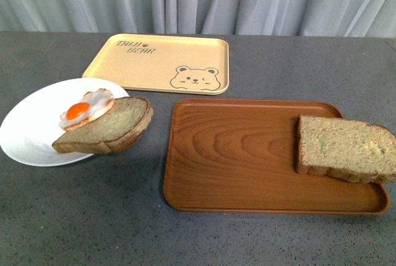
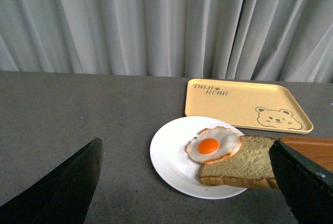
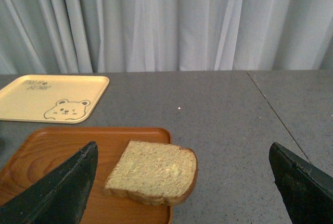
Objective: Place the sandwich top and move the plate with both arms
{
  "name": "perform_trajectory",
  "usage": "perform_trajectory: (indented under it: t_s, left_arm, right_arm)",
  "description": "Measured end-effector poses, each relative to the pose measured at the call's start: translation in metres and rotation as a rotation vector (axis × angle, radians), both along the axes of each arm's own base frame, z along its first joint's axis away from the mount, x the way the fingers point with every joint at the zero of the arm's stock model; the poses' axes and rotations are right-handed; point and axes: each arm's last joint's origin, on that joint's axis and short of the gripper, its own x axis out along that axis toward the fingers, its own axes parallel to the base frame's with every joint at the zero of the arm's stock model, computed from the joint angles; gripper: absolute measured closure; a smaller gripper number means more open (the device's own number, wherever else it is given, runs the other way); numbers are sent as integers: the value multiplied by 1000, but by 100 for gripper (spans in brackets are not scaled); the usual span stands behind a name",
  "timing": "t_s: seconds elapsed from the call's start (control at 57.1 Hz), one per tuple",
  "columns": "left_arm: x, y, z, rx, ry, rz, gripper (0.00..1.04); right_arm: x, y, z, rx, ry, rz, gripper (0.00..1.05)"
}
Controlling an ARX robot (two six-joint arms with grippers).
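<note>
Right wrist view: gripper (image 3: 182,145) jaws wide apart

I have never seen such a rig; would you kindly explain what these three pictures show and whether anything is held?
This is a two-armed robot. The front view comes from a camera on its body; no arm shows there. The other two come from wrist cameras, where the black wedges are gripper fingers. On the grey table lie a white plate with an egg-topped bread slice, a yellow bear tray, and a wooden tray carrying the sandwich top. The left gripper and right gripper are open, holding nothing.
</note>
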Motion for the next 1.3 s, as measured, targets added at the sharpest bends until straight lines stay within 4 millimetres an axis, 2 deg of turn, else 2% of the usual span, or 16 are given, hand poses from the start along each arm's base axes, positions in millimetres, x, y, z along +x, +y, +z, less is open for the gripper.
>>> perform_trajectory:
  t_s: [0.876,0.946,0.981,1.034,1.157,1.227,1.297]
  left_arm:
    - [0,0,0,0,0,0,9]
    - [0,0,0,0,0,0,9]
    - [0,0,0,0,0,0,9]
    - [0,0,0,0,0,-1,9]
    - [0,0,0,0,0,0,9]
    - [0,0,0,0,0,0,9]
    - [0,0,0,0,0,0,9]
  right_arm:
    - [0,0,0,2,3,-2,9]
    - [2,-3,-2,61,185,-47,9]
    - [8,-9,-1,109,309,-82,9]
    - [20,-21,0,169,393,-122,9]
    - [45,-53,0,260,448,-190,9]
    - [60,-72,-7,328,486,-192,9]
    - [73,-81,-15,370,524,-175,9]
